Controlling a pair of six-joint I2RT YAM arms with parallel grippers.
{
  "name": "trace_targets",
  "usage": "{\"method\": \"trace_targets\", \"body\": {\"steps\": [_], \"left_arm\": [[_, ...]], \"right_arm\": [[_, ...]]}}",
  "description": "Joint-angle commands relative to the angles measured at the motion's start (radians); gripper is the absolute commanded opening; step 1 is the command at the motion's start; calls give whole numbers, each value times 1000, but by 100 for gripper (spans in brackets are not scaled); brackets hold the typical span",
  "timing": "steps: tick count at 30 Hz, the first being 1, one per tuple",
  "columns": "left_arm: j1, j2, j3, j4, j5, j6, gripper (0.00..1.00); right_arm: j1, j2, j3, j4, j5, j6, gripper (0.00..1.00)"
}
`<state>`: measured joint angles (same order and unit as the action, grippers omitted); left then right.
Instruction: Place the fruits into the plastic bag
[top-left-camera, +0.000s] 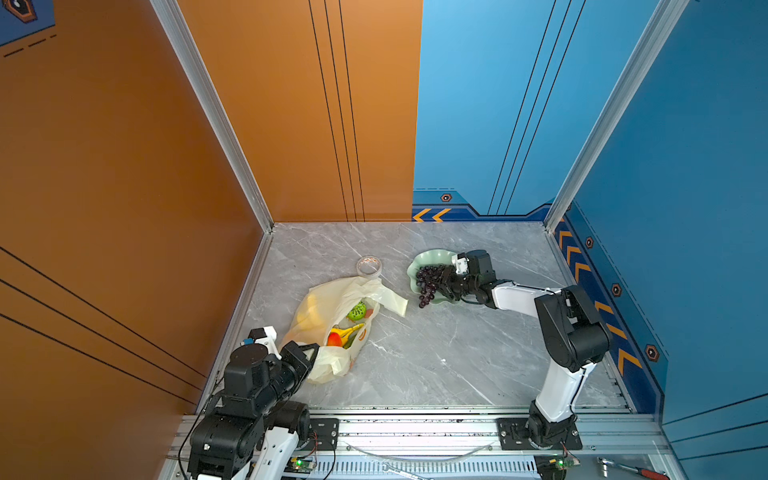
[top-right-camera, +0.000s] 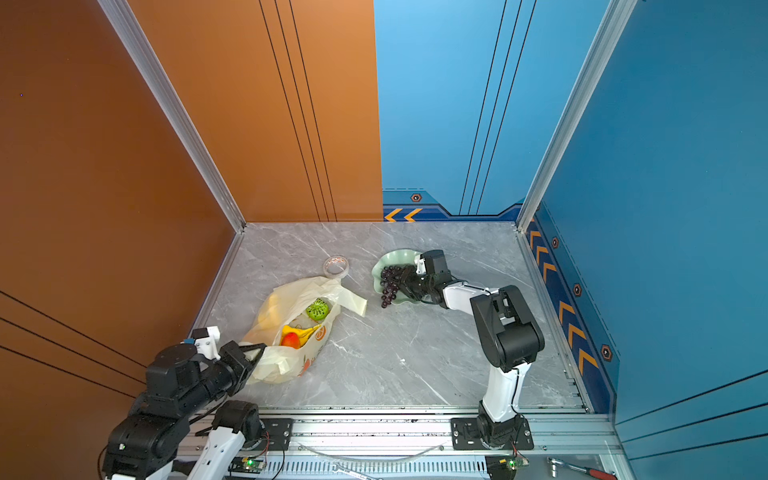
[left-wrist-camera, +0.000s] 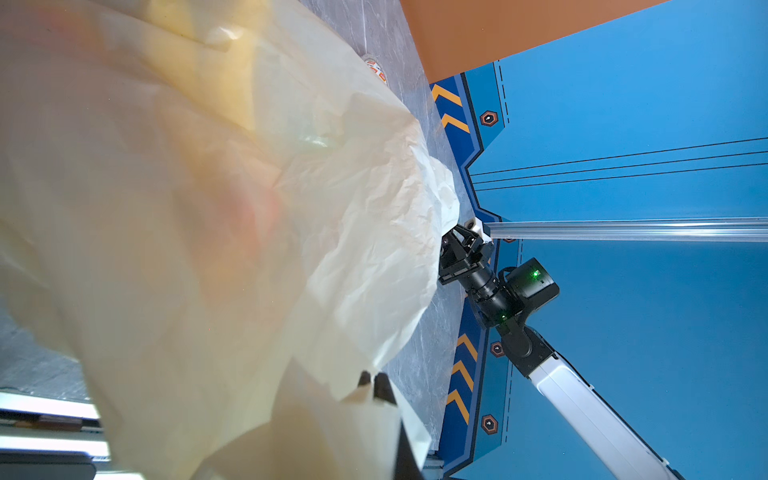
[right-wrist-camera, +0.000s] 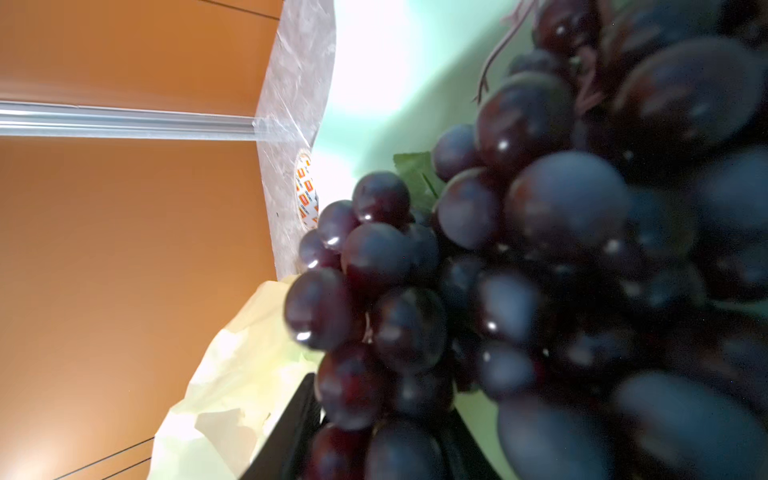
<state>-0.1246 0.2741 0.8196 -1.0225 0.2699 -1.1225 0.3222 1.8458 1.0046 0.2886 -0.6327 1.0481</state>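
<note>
Right gripper (top-left-camera: 441, 283) down in the green dish (top-left-camera: 432, 253), jaws either side of the grapes (top-left-camera: 428, 279) — can't tell whether properly clamped or only partly closed round them. Bunch lying on the dish, tail end hanging over the near rim towards the table (top-left-camera: 436, 353).

Left gripper (top-left-camera: 311, 353) pinched fully shut on the near edge of the plastic bag (top-left-camera: 328, 293), propping the mouth up and open.

Already inside the bag: bananas (top-left-camera: 348, 331), a red-orange fruit (top-left-camera: 334, 340), a green patterned ball (top-left-camera: 356, 311), plus a yellow round fruit (top-left-camera: 309, 318) showing through the plastic. Nothing else visible in the dish, no loose fruit on the table, just a tape roll (top-left-camera: 369, 266) beyond the bag.

So looks like the last piece, nearly done. Left to do: lift the grapes, carry them across to the bag mouth, drop them in. Guessing the floppy bunch could snag on the dish rim or on the bag's loose flap — worth a clean lift first.
</note>
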Motion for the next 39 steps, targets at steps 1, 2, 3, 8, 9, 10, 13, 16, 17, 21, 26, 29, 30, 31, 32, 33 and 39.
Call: {"method": "trace_targets", "body": {"steps": [1,2,3,8,9,10,13,16,17,21,26,29,30,31,32,33,39], "left_arm": [[3,8,24,-14,-15,24,0],[2,9,26,-13,-16,24,0],[2,9,26,-14,-15,26,0],[2,6,24,-18,-18,25,0],[2,6,25,-18,-19,24,0],[2,5,25,-18,-20,24,0],[2,6,26,-21,-21,25,0],[0,6,29,-25,-23,24,0],[0,6,29,-26,-23,24,0],[0,0,27,-28,-26,22,0],[-1,0,22,-27,-27,20,0],[-1,3,22,-28,-28,21,0],[-1,4,21,-27,-28,23,0],[-3,6,23,-27,-27,24,0],[-2,4,23,-27,-28,24,0],[-4,3,23,-29,-27,24,0],[-3,0,24,-41,-29,26,0]], "right_arm": [[-23,-55,-13,80,-11,29,37],[-29,-59,-15,88,-13,33,37],[-35,-62,-15,94,-16,38,37],[-69,-75,-25,135,-19,65,37],[-77,-75,-27,138,-19,70,37],[-84,-76,-30,152,-21,77,37],[-100,-73,-34,159,-23,84,34],[-97,-70,15,4,-23,3,41],[-87,-76,50,-109,-6,-70,48],[-23,-80,221,-571,136,-389,65],[31,-48,303,-718,206,-506,84],[51,-21,336,-761,243,-521,84],[60,-8,354,-778,263,-524,84],[69,5,373,-802,282,-533,84],[77,17,389,-818,293,-540,84],[87,32,408,-832,308,-545,83],[112,113,488,-888,370,-535,81]]}}
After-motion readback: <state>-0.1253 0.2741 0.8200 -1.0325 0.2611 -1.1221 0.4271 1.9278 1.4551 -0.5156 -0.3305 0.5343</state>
